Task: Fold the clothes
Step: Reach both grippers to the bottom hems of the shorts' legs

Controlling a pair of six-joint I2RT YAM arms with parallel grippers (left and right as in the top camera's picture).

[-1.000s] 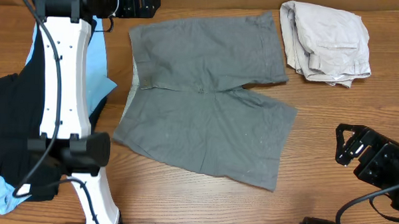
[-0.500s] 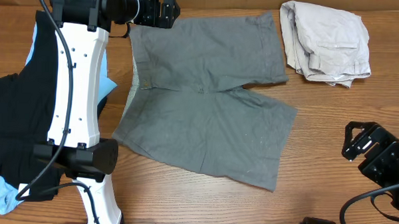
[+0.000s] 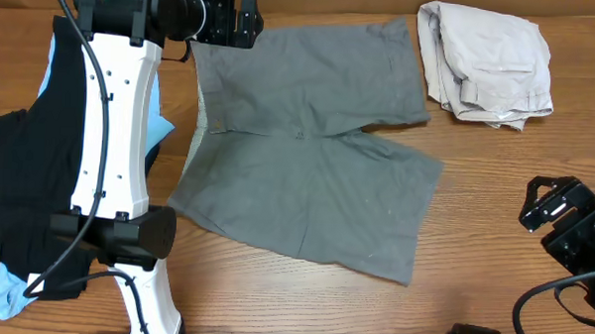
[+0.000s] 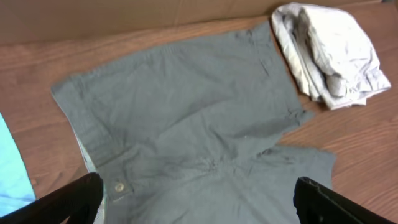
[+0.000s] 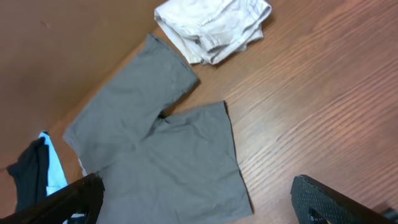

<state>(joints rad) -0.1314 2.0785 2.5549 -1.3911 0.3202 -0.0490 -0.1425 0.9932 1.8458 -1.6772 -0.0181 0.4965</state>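
Note:
Grey shorts (image 3: pixel 308 148) lie spread flat in the middle of the table, waistband to the left, both legs to the right. They also show in the left wrist view (image 4: pixel 193 118) and the right wrist view (image 5: pixel 155 149). My left gripper (image 3: pixel 245 19) is open and empty above the waistband's far corner. My right gripper (image 3: pixel 542 200) is open and empty over bare table, to the right of the shorts and well apart from them. Black shorts (image 3: pixel 19 187) and a light-blue garment (image 3: pixel 155 127) lie at the left, partly hidden by the left arm. Beige shorts (image 3: pixel 485 60) lie bunched at the far right.
The left arm's white link (image 3: pixel 110 131) stands over the pile at the left. A brown cardboard wall (image 4: pixel 124 15) runs along the table's far edge. Bare wood (image 3: pixel 502 263) lies right of and in front of the grey shorts.
My left gripper moved right to the waistband's far corner and then held about still. My right gripper drew back to the right, away from the shorts.

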